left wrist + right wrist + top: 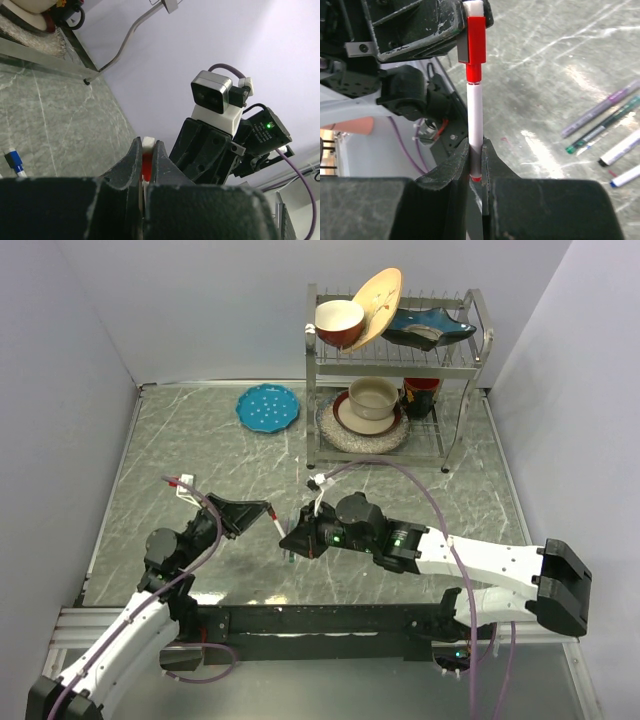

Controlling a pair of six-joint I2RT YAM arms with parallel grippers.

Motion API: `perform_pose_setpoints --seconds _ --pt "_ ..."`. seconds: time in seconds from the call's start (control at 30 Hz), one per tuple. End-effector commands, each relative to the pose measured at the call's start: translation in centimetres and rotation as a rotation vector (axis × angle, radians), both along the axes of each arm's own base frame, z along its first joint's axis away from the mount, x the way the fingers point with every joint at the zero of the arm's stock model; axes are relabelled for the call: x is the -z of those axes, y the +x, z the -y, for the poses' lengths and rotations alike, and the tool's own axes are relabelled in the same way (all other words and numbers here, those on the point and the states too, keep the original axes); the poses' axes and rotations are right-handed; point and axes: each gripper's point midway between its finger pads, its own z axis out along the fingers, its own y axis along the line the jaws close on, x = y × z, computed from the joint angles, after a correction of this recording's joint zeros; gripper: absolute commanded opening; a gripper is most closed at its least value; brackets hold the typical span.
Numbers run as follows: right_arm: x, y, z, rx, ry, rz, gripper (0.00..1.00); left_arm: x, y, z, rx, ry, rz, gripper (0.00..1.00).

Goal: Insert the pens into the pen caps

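Left gripper (265, 512) clenched on red cap (476, 40); right gripper (476, 150) grasping red pen (475, 115), tip seated inside cap

Top external cam: high, behind both arm bases, tilted down and fwd. Wide and far, it takes in the whole marbled table (200, 450) up to the dish rack (395, 370) at the back wall.

Left wrist cam: right behind left gripper (148, 145), v. close, sighting along its fingers, pitched up off the table twd the wall. The right arm's wrist camera (212, 95) stares back at it.

Right wrist cam: same mount behind right gripper (476, 145), v. close, facing the left gripper, angled down onto the tabletop.

Shared: both wrist views catch the red cap (476, 45) from opposite ends. Top and right wrist views share the red pen (475, 115). Rack base shows in top and left wrist views.
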Motion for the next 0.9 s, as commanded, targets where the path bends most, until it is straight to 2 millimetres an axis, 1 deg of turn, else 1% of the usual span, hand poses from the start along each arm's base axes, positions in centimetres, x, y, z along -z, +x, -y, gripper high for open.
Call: perform_pose_setpoints --seconds 0.0,0.07,0.1,0.17,0.27,0.3,0.37,0.4,0.47,0.6,0.67,0.7,0.73,0.77,0.8,0.87 --pt "-10.8 7.2 0.1 0.21 0.252 0.211 0.0 3.6 -3.6 2.7 0.238 0.122 -0.029 0.01" --pt "-11.0 7.9 0.4 0.223 0.247 0.228 0.0 4.0 -3.7 3.0 0.251 0.136 -0.032 0.01" --pt "-11.0 7.8 0.2 0.204 0.248 0.229 0.0 4.4 -3.9 3.3 0.266 0.142 -0.045 0.01" --pt "-11.6 8.2 0.4 0.213 0.252 0.247 0.0 4.7 -4.0 3.5 0.272 0.136 -0.062 0.01" --pt "-12.6 8.5 0.6 0.22 0.264 0.277 0.0 6.0 -4.6 4.0 0.299 0.144 -0.096 0.01" --pt "-13.1 8.7 0.6 0.225 0.272 0.289 0.0 6.9 -4.6 4.3 0.3 0.16 -0.127 0.01" --pt "-13.2 9.0 0.4 0.229 0.259 0.296 0.0 7.4 -4.9 4.7 0.321 0.161 -0.14 0.01" --pt "-13.9 9.1 0.4 0.232 0.264 0.309 0.0 7.9 -5.2 5.1 0.344 0.169 -0.163 0.01" --pt "-14.1 9.4 0.5 0.236 0.259 0.318 0.0 8.6 -5.3 5.6 0.358 0.191 -0.187 0.01" --pt "-15.6 10.7 1.7 0.311 0.271 0.354 0.0 9.7 -6.1 6.6 0.391 0.223 -0.216 0.01" --pt "-15.9 11.3 2.1 0.337 0.269 0.362 0.0 10.0 -6.1 7.0 0.392 0.238 -0.221 0.01" --pt "-16.4 11.8 2.5 0.361 0.273 0.368 0.0 10.6 -6.5 7.4 0.409 0.254 -0.232 0.01" --pt "-16.6 12.1 2.7 0.372 0.277 0.372 0.0 10.7 -6.5 7.5 0.413 0.26 -0.234 0.01" --pt "-16.6 12.5 2.8 0.387 0.271 0.371 0.0 10.5 -6.6 7.8 0.419 0.252 -0.219 0.01" --pt "-17.1 13.2 3.3 0.41 0.272 0.383 0.0 11.3 -6.9 8.1 0.433 0.271 -0.241 0.01" --pt "-17.4 13.6 3.6 0.424 0.277 0.385 0.0 11.7 -7.1 8.4 0.443 0.275 -0.249 0.01"
